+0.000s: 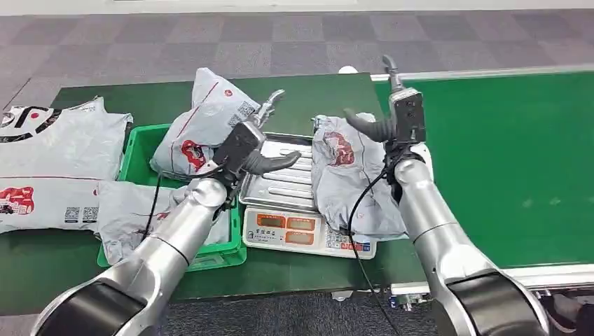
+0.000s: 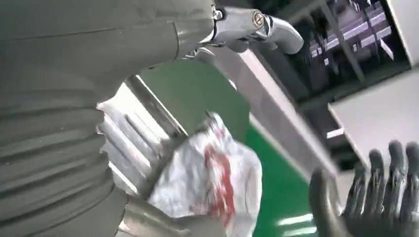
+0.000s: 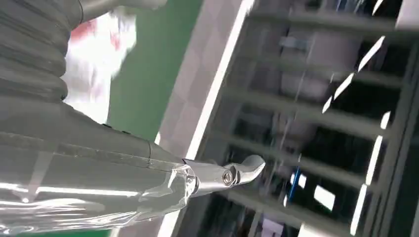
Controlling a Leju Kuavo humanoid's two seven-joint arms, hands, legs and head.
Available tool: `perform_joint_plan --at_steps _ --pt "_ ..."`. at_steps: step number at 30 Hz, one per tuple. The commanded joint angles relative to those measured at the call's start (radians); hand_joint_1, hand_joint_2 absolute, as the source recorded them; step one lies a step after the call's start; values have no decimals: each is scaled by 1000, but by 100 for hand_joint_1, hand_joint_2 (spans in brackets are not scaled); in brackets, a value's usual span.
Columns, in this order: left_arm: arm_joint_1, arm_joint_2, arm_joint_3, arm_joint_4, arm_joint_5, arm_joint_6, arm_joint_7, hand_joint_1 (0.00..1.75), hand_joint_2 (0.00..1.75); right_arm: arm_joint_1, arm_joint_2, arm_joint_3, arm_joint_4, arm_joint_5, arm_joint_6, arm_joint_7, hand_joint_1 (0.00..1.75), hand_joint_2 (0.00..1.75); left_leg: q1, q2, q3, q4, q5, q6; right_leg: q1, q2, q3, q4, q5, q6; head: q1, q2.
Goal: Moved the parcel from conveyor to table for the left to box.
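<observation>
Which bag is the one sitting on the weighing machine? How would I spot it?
Find the dark green table, then the scale with orange displays. The grey parcel lies on its metal tray's right side, beside the right hand. The other bags sit in or left of the green bin.

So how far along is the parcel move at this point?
Done: the parcel is off the conveyor and lies on the scale. In hand: nothing; the right hand is open above it, the left hand open beside it. Left: the left hand boxing it into the green bin.
</observation>
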Motion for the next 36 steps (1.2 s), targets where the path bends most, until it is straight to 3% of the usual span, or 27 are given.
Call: perform_joint_plan --at_steps 1,4,7,12,27,33,36 --pt "-66 -16 -120 21 -77 -50 55 0 175 45 -108 -48 3 21 -116 28 0 175 1 -2 2 -1 0 1 1 -2 4 -2 0 0 0 0" --pt "-89 -24 -241 70 -176 -145 121 0 175 120 -161 -51 -15 119 -201 102 0 175 0 -3 1 -1 -1 1 1 -3 3 -2 0 0 0 0" --pt "-70 -29 -303 114 -225 -172 122 0 175 121 -152 -89 33 202 -195 139 0 175 1 -4 3 -2 -1 1 1 -3 5 -4 -1 0 0 0" --pt "-74 -27 -304 117 -224 -173 115 0 175 111 -142 -94 37 215 -196 139 0 175 0 5 3 -1 -2 1 0 5 2 -2 0 0 0 0" --pt "-76 -27 -303 117 -223 -175 116 0 175 111 -142 -95 36 216 -196 140 0 175 -1 6 1 0 -2 1 0 6 -1 0 0 0 0 0" --pt "17 -29 -495 32 -464 8 123 0 175 195 -156 -176 19 237 -146 184 0 175 0 2 4 -3 -1 1 0 2 3 -3 0 0 0 0" --pt "35 -23 -587 17 -563 -3 165 0 175 252 -135 -231 -51 263 -91 161 0 175 0 1 5 -4 -2 1 0 1 5 -5 0 0 0 0"
